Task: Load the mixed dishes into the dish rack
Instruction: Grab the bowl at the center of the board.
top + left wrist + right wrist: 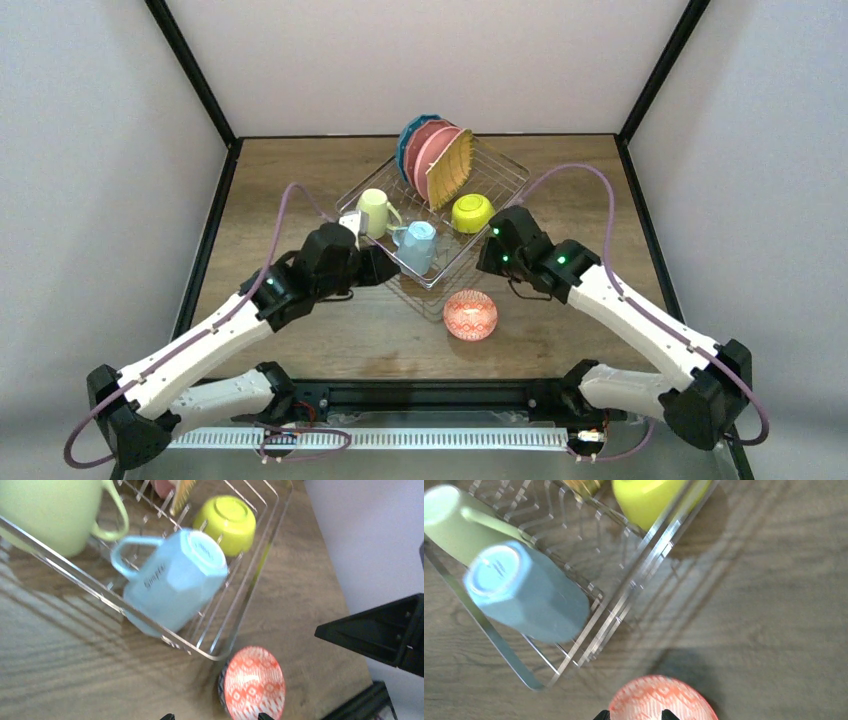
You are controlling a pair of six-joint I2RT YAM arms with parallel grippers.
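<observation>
The dish rack holds upright blue, pink and woven tan plates, a pale green mug, a light blue mug lying upside down, and an upturned lime bowl. A red-patterned bowl sits on the table just in front of the rack's near corner. My left gripper hovers by the light blue mug, open and empty. My right gripper is at the rack's right near edge, open, with the red bowl below it.
The rack's wire rim runs between the mugs and the red bowl. The black right arm shows at the right of the left wrist view. Black frame posts and white walls close in the wooden table.
</observation>
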